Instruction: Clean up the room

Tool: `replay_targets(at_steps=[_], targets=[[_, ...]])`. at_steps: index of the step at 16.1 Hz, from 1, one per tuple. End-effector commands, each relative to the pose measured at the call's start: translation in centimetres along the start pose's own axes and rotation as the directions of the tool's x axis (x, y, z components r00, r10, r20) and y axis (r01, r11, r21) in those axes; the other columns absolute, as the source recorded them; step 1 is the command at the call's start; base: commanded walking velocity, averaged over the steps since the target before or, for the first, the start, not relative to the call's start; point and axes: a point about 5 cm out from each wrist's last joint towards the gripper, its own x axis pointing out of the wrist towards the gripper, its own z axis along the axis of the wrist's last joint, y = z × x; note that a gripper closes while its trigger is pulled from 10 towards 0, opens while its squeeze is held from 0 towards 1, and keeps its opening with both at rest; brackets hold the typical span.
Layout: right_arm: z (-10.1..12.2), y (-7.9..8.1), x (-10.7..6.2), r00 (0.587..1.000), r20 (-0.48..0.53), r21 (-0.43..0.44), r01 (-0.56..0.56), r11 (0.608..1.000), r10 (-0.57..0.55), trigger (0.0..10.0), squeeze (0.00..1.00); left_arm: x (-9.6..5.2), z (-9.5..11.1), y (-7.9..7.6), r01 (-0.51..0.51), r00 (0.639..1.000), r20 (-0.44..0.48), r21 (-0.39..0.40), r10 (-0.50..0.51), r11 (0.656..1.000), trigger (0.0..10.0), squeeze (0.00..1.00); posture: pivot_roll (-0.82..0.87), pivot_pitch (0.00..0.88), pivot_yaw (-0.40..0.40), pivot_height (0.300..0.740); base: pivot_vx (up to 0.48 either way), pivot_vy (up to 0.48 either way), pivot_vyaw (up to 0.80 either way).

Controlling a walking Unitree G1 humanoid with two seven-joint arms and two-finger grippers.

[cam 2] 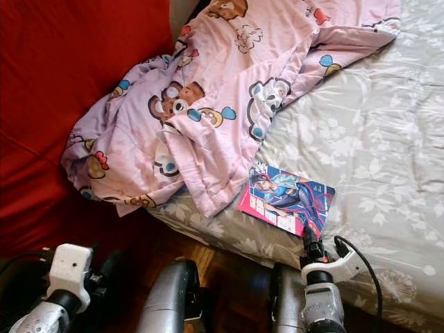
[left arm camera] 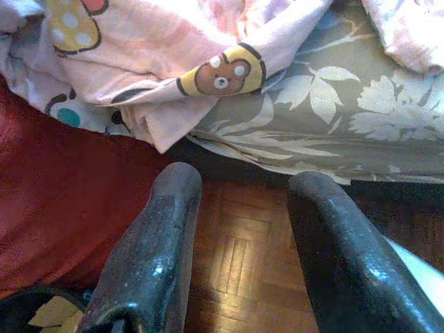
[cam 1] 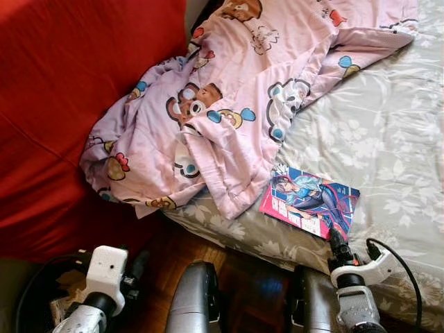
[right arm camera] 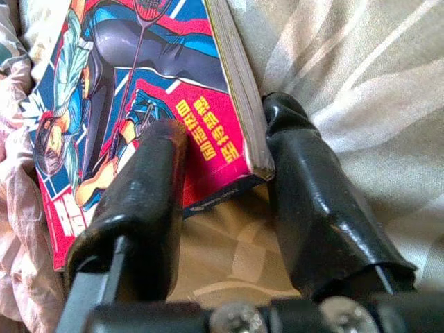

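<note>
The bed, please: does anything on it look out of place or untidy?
Yes. A pink cartoon-print blanket lies crumpled, spilling over the bed's edge toward the red sofa. A colourful comic book lies askew near the edge of the grey floral bedspread, its corner between the right gripper's fingers.

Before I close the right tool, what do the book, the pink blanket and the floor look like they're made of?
Book: paper, glossy printed cover; stacked page edges show at its side.
Pink blanket: soft quilted-looking fabric, matte, crumpled into folds, with a cartoon bear print.
Floor: wood parquet, apparently varnished; blocks reflect light.
Right tool straddles the book's corner.
</note>
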Motion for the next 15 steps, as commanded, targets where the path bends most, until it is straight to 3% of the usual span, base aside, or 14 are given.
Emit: replay_targets(at_steps=[1,9,13,15], targets=[[-1.9,-1.1,-1.3,0.997,-0.056,0.025,0.054,0.998,-0.052,0.0,0.0,-0.5,-1.2,0.2,-0.01,0.999,-0.053,0.001,0.01,1.0,10.0,0.0,0.23,0.319,0.189,0.625,0.0,0.0,0.0],[-0.4,-3.7,-3.8,0.982,0.074,-0.049,0.175,0.983,-0.171,0.0,0.0,-0.2,-1.7,0.0,-0.016,0.998,-0.06,0.001,0.016,1.0,10.0,0.0,0.2,0.316,0.172,0.625,0.0,0.0,0.0],[0.4,-2.9,-3.8,0.971,0.179,-0.124,0.184,0.975,-0.161,0.0,0.0,0.4,-2.0,-0.1,-0.025,0.998,-0.054,-0.004,0.025,1.0,10.0,0.0,0.17,0.29,0.157,0.625,0.0,0.0,0.0],[0.2,-1.7,-3.9,0.979,0.18,-0.19,0.133,0.973,-0.099,0.0,0.0,1.5,-1.7,-0.3,-0.034,0.999,-0.032,-0.022,0.034,0.999,10.0,0.0,0.16,0.262,0.147,0.625,0.0,0.0,0.0]])
